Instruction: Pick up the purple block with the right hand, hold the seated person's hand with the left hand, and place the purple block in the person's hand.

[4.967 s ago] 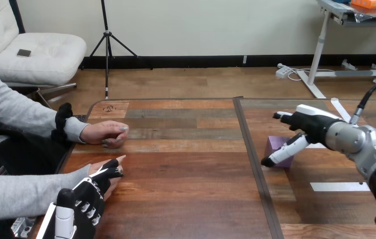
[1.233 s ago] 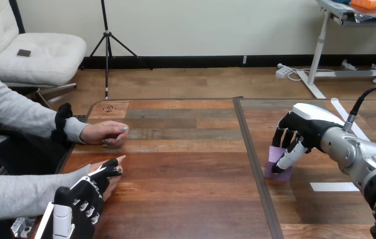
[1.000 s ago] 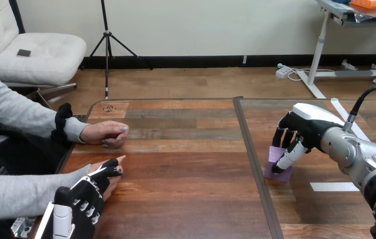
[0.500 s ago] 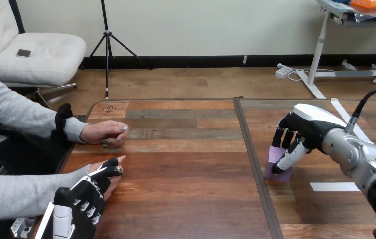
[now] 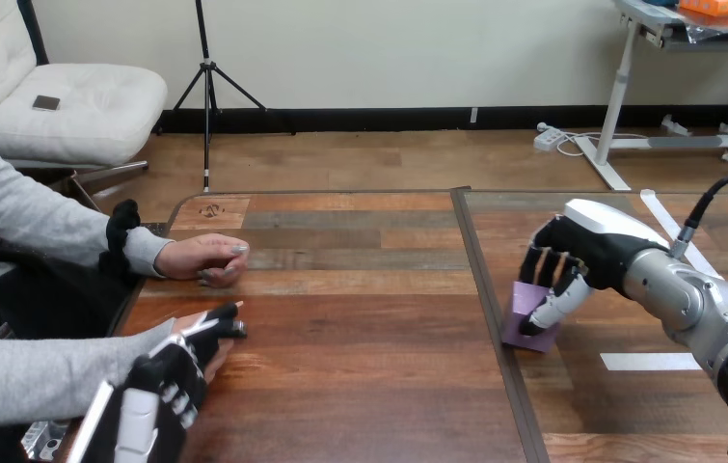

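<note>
At lower left the left hand lies over the person's hand. Whether it grips I cannot tell, and a loose hold could let that palm drift. Farther off, centre right, the right hand arches down, fingers and thumb clasping the tilted purple block, which might slip free.

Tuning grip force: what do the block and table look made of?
The block: matte purple, flat faces, crisp edges, no glare. Probably foam or painted wood; can't tell which.
The table: planks in mixed browns with visible grain and a slight sheen. Sealed wood or wood-look laminate.
</note>
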